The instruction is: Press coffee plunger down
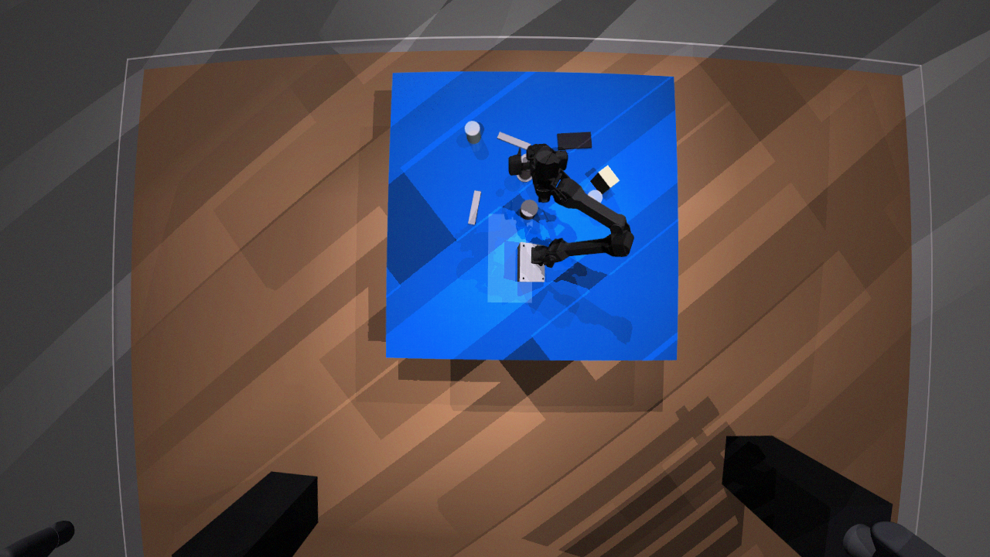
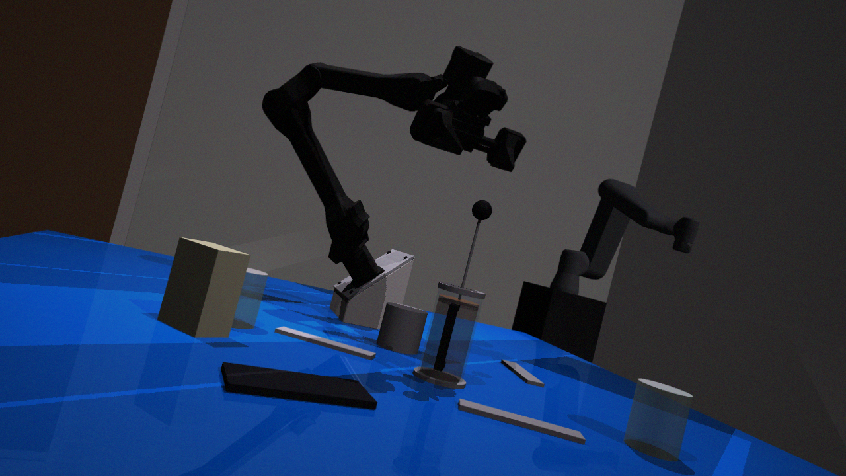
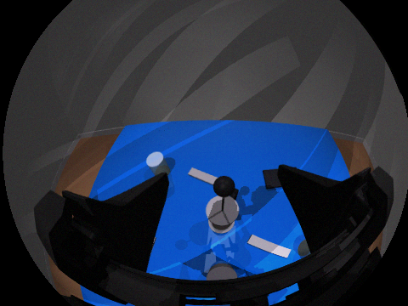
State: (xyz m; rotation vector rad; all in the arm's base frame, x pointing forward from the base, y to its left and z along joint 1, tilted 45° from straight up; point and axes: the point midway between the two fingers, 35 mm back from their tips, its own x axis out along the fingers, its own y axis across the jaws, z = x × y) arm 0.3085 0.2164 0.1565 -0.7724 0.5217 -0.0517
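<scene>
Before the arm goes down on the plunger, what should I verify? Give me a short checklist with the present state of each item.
1. Gripper holds nothing and is open: ok.
2. Plunger knob is fully raised, not yet pressed: ok.
3. Coffee press stands upright on the blue table: ok.
4. Knob lies between the two fingers in the wrist view: ok.
5. Gripper is above the knob with a gap, not touching, in the exterior view: ok.
6. Gripper is exactly over the knob: cannot tell; in the exterior view it seems a little offset.
7. Grey cylinder beside the press is out of the descent path: cannot tell.
</scene>
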